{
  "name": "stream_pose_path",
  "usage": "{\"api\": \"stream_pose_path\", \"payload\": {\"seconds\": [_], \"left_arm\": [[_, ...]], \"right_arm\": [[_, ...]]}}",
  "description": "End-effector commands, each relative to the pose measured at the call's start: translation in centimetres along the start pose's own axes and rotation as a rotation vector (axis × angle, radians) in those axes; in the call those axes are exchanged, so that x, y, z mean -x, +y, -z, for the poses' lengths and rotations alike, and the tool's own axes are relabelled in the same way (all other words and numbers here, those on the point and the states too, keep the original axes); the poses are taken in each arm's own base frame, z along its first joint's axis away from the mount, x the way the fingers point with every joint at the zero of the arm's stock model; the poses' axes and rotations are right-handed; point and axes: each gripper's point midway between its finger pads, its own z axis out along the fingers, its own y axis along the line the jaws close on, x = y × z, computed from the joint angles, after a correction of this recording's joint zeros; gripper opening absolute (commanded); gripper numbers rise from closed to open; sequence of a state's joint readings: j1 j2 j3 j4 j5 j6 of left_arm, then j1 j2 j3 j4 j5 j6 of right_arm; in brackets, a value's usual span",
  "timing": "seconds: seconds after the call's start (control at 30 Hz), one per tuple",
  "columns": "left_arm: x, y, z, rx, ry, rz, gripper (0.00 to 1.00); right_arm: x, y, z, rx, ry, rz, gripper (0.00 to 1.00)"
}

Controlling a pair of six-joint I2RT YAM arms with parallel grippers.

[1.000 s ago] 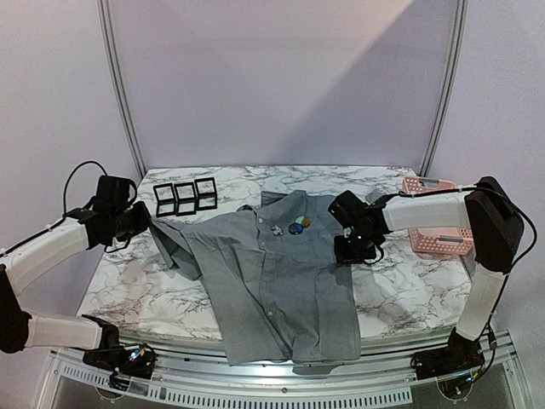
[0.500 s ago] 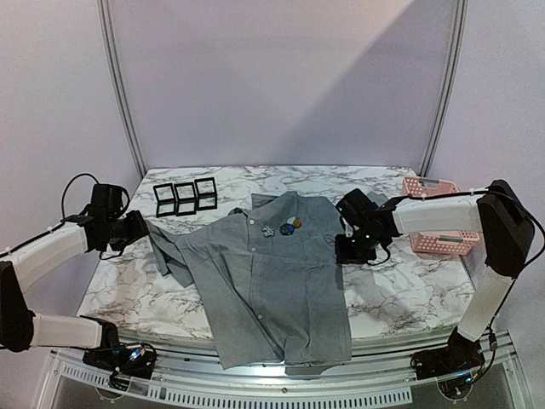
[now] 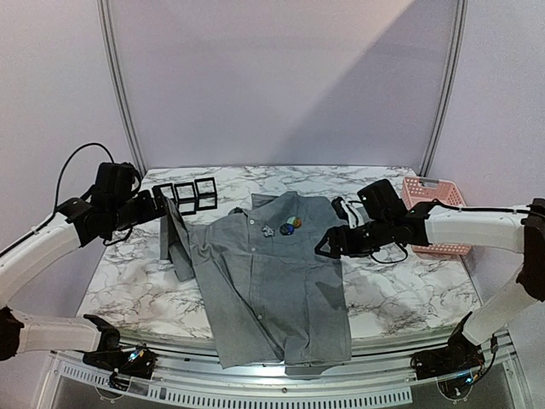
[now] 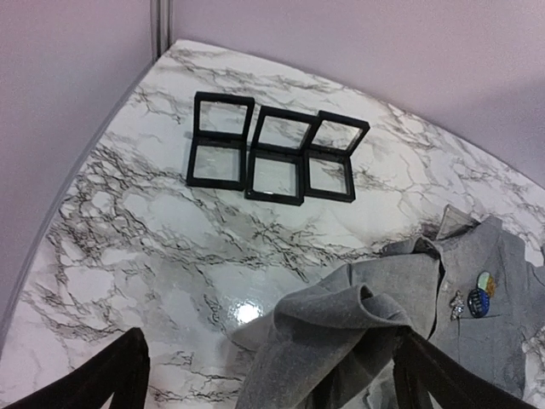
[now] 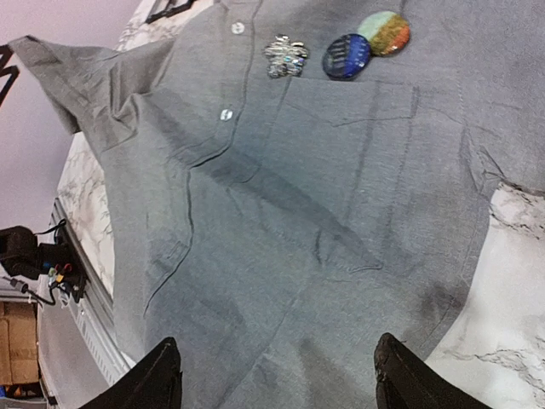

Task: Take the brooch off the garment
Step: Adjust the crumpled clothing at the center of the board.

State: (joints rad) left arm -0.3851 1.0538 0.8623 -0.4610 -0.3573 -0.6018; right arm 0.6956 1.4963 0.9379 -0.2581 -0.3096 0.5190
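Right claw [image 5: 277, 362], spread, has swung left over the garment [image 5: 281, 221]; left claw [image 4: 268, 371] likewise spread; brooch [image 5: 285, 56] remains pinned, untouched.

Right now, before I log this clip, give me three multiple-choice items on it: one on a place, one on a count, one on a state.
1. Where on the table do the black boxes stand?
A. far left corner
B. near right edge
C. on top of the shirt

2. How many pins sit on the chest of the shirt?
A. one
B. three
C. five

3. How is the right hand?
A. shut on a black box
B. shut on the collar
C. open over the shirt

Answers:
1 A: the top view shows them at the far left, beyond the sleeve.
2 B: the right wrist view shows a silver brooch and two round badges.
3 C: its fingers stand wide apart, with only shirt cloth below them.
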Motion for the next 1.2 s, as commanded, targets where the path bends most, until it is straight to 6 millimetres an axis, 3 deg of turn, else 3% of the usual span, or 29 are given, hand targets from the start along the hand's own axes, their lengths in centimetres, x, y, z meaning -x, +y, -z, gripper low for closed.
{"api": "stream_pose_path", "payload": {"seconds": [0.0, 0.33, 0.47, 0.63, 0.73, 0.87, 1.17], "left_arm": [[1.0, 2.0, 1.1, 0.209, -0.059, -0.091, 1.00], [1.3, 3.6, 3.1, 0.233, -0.045, -0.121, 1.00], [1.3, 4.2, 3.9, 0.199, 0.029, -0.061, 1.00], [2.5, 6.2, 6.4, 0.237, -0.018, -0.011, 1.00], [2.7, 6.1, 6.9, 0.215, -0.025, -0.009, 1.00], [1.4, 2.9, 4.9, 0.094, 0.037, -0.027, 0.99], [-0.2, -11.6, 1.5, -0.268, 0.062, -0.160, 0.99]], "right_arm": [[-0.1, 3.4, 1.6, 0.132, -0.036, 0.086, 0.77], [-0.5, 2.8, 2.1, 0.102, -0.068, 0.058, 0.78], [0.2, 1.5, 1.3, 0.021, -0.076, 0.031, 0.77], [0.9, 0.3, 0.1, -0.050, -0.069, -0.005, 0.77], [1.1, 0.4, -0.3, -0.045, -0.068, 0.006, 0.77], [1.0, 0.3, -0.7, -0.043, -0.061, 0.017, 0.77], [0.3, -0.9, -0.9, -0.115, -0.036, -0.011, 0.71]]}}
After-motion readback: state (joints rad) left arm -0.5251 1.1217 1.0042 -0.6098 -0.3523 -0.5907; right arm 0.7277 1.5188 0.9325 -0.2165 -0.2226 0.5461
